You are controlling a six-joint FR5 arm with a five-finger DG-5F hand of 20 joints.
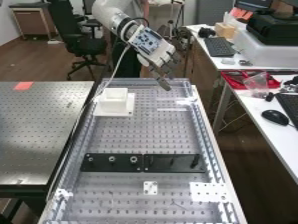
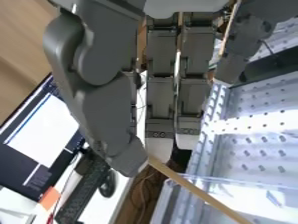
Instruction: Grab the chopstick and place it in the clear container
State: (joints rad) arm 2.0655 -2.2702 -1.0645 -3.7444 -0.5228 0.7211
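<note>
The hand [image 1: 161, 62] hangs above the bench's far end in the high view, its fingers angled down to the right. In the wrist view, the hand [image 2: 100, 90] has its thumb across the foreground and its fingertips behind. A light wooden chopstick [image 2: 199, 192] is pinched at the thumb's tip and slants away from it; its other end runs out of the wrist view. Faint edges of what looks like the clear container [image 1: 171, 109] stand on the perforated bench below the hand. A clear wall [image 2: 279, 186] lies beyond the chopstick in the wrist view.
A white square block [image 1: 114, 102] stands on the bench's far left. Dark plates [image 1: 143, 163] with fittings cross its middle, with white perforated plates [image 1: 209, 192] nearer. To the right is a desk with a keyboard, mouse [image 1: 275, 117] and red tray [image 1: 239, 80].
</note>
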